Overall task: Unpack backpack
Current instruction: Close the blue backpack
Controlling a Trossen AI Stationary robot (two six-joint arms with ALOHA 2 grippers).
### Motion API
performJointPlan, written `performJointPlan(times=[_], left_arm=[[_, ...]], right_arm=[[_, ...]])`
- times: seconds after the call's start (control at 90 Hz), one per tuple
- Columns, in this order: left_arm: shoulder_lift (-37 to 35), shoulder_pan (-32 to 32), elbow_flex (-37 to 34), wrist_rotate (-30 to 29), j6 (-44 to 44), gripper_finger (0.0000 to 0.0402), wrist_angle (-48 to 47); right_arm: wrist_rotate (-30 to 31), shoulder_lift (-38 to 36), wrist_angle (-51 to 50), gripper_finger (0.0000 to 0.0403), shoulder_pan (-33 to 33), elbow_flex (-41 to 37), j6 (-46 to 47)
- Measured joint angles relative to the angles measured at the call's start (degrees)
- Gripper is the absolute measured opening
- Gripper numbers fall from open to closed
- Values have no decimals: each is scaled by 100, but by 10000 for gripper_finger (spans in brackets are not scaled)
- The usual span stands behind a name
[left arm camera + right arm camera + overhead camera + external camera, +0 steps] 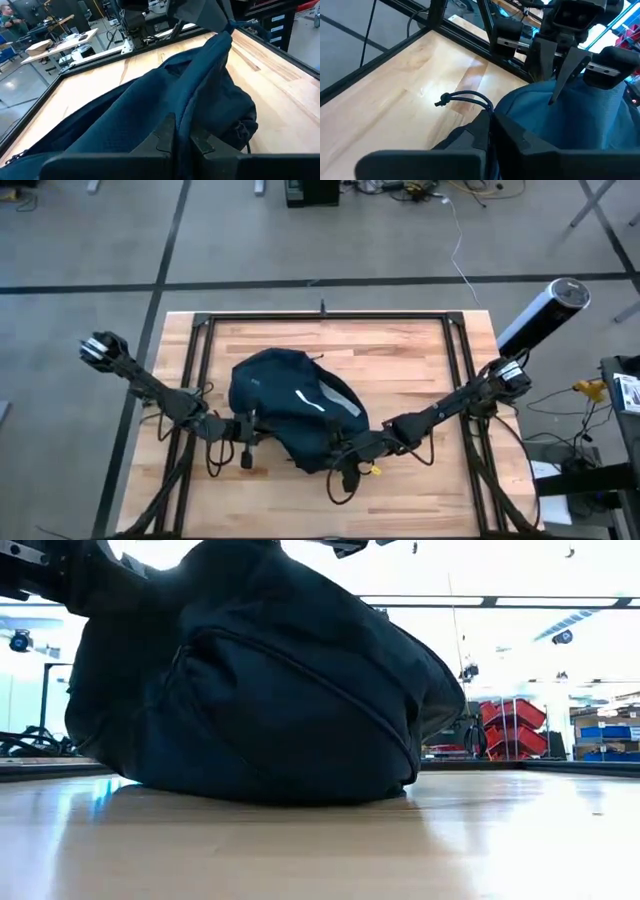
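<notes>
The backpack (290, 415) lies slumped near the middle of the wooden tabletop (400, 360), nearer the front edge than the back, with bare wood open behind it and to either side inside the black frame (325, 318) that rims the surface. The left pincer (246, 442) sits at the bag's left front side, its fingers (162, 137) drawn together on a fold of navy fabric (the wrist view shows cloth pinched between the two dark tips). The right pincer (345, 463) is at the bag's front right edge, its fingers (482, 125) likewise closed on the bag's fabric, with a dark cord loop (462, 97) curling out just beside them over bare wood. From above, a white stripe (308, 402) and grey lining (340, 398) show on the bag's upper side; the low view hides these, showing instead the bag's bulging dark flank resting flat on the wood, with red bins (515, 725) in the room behind.
</notes>
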Motion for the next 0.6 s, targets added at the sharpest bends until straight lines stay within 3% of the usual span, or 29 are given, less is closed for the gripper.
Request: performJointPlan(times=[0.133, 0.356, 0.489, 0.6], left_arm=[[-262, -213, 339, -6, 305, 17, -443], [-339, -421, 1713, -207, 167, 101, -2713], [80, -418, 1934, -178, 99, 165, -2732], [627, -418, 1947, 3, 296, 208, -1874]], right_arm=[[0, -7, -95, 1, 0, 0, 32], [68, -1, -152, 0, -54, -2, 25], [58, 4, -148, 0, -138, -2, 26], [-67, 9, -131, 0, -164, -2, 8]])
